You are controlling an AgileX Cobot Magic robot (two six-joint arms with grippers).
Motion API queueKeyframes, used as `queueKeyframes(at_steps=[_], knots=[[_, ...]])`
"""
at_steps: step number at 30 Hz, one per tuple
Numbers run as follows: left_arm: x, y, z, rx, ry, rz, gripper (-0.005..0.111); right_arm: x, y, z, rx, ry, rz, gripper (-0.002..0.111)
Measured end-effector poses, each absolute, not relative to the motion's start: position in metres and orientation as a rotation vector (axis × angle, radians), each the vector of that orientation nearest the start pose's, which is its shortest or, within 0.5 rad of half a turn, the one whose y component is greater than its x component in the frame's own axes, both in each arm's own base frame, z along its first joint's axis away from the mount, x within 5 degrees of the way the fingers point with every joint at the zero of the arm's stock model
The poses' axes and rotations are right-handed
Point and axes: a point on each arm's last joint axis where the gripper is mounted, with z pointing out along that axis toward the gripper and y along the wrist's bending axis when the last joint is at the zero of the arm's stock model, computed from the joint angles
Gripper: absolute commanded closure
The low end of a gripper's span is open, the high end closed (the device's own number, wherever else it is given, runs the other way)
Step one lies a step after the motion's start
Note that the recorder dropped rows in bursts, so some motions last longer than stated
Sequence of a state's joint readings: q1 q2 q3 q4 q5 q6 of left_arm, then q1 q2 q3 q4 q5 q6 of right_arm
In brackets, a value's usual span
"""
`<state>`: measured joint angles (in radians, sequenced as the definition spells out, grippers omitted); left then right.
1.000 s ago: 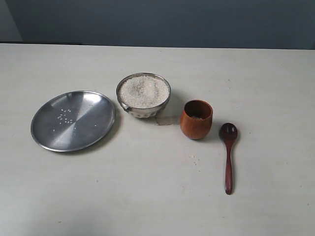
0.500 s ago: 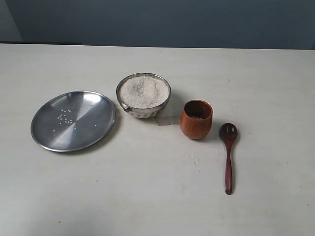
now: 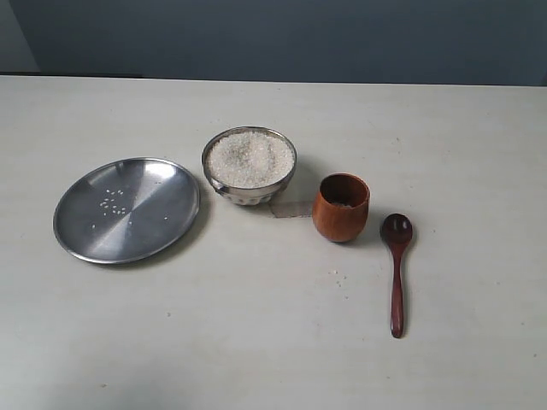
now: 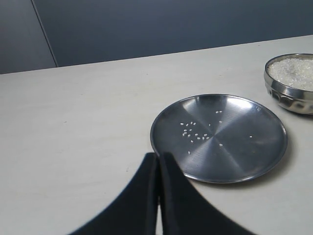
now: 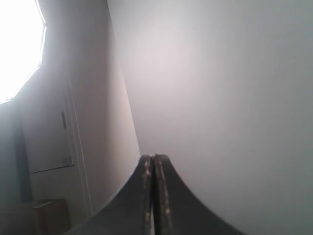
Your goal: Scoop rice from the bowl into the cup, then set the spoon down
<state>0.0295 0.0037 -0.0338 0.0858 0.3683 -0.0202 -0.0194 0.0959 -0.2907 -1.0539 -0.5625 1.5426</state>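
The steel bowl (image 3: 249,166) stands mid-table, heaped with white rice (image 3: 250,158); the left wrist view catches the bowl (image 4: 292,83) at its edge. To its right stands the brown wooden cup (image 3: 340,207) with a little rice inside. The wooden spoon (image 3: 397,272) lies flat on the table right of the cup, head toward the back. Neither arm shows in the exterior view. My left gripper (image 4: 159,155) is shut and empty, well above the table. My right gripper (image 5: 153,157) is shut and empty, facing a pale wall away from the table.
A flat steel plate (image 3: 126,208) with several stray grains lies left of the bowl, also seen in the left wrist view as the plate (image 4: 218,138). A few loose grains (image 3: 338,277) lie on the table in front of the cup. A dark wall runs behind the table.
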Motion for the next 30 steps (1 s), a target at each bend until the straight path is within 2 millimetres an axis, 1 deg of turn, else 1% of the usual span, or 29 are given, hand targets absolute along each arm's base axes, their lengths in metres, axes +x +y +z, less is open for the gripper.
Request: queueKeyframes(at_steps=[5, 8, 14, 17, 20, 21, 23, 30], knots=[[0.052, 0.004, 0.191, 0.006, 1.821, 0.091, 0.106, 0.028, 0.041, 0.32, -0.169, 1.12, 0.65, 0.108], [0.052, 0.004, 0.191, 0.006, 1.821, 0.091, 0.106, 0.031, 0.036, 0.32, -0.124, 1.137, 0.607, 0.108], [0.052, 0.004, 0.191, 0.006, 1.821, 0.091, 0.106, 0.027, 0.02, 0.34, -0.011, 1.072, 0.468, 0.108], [0.052, 0.004, 0.191, 0.006, 1.821, 0.091, 0.106, 0.027, 0.011, 0.348, 0.036, 1.084, 0.36, 0.108], [0.052, 0.004, 0.191, 0.006, 1.821, 0.091, 0.106, 0.028, 0.0, 0.348, 0.109, 1.176, 0.21, 0.108], [0.052, 0.004, 0.191, 0.006, 1.821, 0.091, 0.106, 0.028, -0.004, 0.346, 0.125, 1.233, 0.156, 0.108], [0.052, 0.004, 0.191, 0.006, 1.821, 0.091, 0.106, 0.029, -0.008, 0.34, 0.109, 1.348, 0.069, 0.108], [0.052, 0.004, 0.191, 0.006, 1.821, 0.091, 0.106, 0.035, 0.002, 0.323, -0.078, 1.582, 0.066, 0.108]])
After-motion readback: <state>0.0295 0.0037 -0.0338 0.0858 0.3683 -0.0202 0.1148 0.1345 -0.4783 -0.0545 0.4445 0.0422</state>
